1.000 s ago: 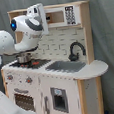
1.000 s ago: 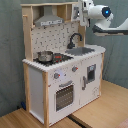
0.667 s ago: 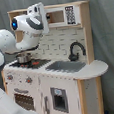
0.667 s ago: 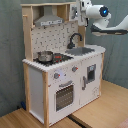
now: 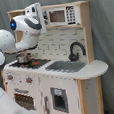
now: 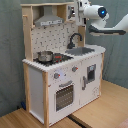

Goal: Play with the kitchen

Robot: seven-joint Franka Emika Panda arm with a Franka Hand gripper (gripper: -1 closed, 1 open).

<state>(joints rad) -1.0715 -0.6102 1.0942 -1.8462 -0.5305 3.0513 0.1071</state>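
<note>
- Kitchen [image 5: 59, 68] [image 6: 57, 60] stands upright on a wooden tabletop [image 6: 107, 112], long axis vertical; front faces the first exterior view's lower left and the second exterior view's lower right.
- Small metal pot [image 5: 23, 57] [image 6: 45, 56] sits on the stovetop; contents not visible. Grey sink [image 5: 65, 66] [image 6: 80, 51] lies beside it, black faucet [image 5: 75, 50] [image 6: 74, 39] behind.
- Arm [image 5: 25, 31] [image 6: 100, 15] is raised at upper-shelf height, tool [image 5: 36, 10] [image 6: 79, 7] near the microwave [image 6: 44, 17].
- Cannot tell whether tool is clenched or released.
</note>
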